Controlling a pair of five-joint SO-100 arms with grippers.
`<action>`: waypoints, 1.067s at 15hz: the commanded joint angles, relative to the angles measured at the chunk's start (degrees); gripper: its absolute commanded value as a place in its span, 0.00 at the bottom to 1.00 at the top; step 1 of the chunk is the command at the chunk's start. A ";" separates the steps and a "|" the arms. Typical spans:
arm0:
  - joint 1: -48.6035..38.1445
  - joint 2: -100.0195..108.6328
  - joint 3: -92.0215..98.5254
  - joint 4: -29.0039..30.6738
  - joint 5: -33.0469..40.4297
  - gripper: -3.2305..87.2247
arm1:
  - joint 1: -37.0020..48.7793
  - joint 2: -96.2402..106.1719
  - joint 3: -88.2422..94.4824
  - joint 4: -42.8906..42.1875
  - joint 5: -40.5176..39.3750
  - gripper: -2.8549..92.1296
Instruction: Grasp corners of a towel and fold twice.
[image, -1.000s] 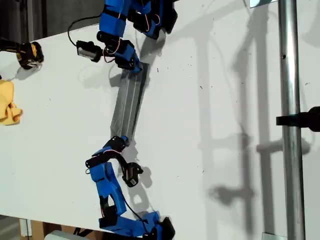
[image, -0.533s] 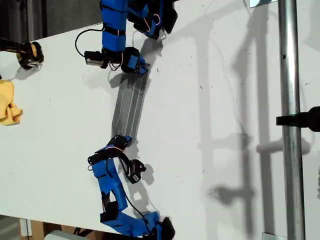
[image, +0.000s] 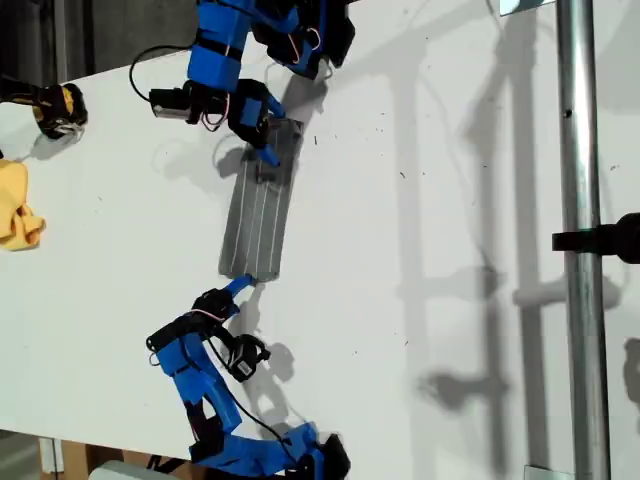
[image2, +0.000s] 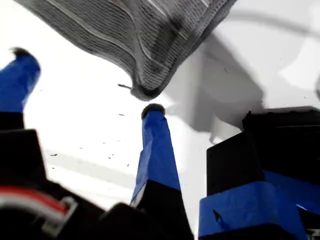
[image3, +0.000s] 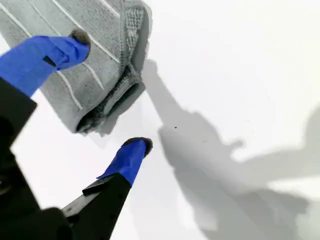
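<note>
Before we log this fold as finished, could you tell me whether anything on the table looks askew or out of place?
The folded towel lies slanted, not square to the table's edges, and its layers gape at one corner. A crumpled yellow cloth sits at the exterior view's left edge. Nothing looks spilled or damaged.

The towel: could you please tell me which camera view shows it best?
The exterior view: it shows the whole towel as a narrow folded strip lying flat on the table between the two arms. The first wrist view shows only one rounded corner, just beyond the open jaws. The second wrist view shows one folded end with stacked layers.
</note>
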 joint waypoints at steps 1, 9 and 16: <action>-0.44 10.90 0.79 2.20 -0.09 0.43 | 0.44 10.37 -8.53 5.62 -0.79 0.51; 10.81 88.95 74.62 -23.91 -10.20 0.22 | -16.35 33.93 -6.33 18.54 20.57 0.50; 23.38 141.86 118.30 -27.25 -23.99 0.01 | -25.66 31.46 -1.76 17.40 34.45 0.48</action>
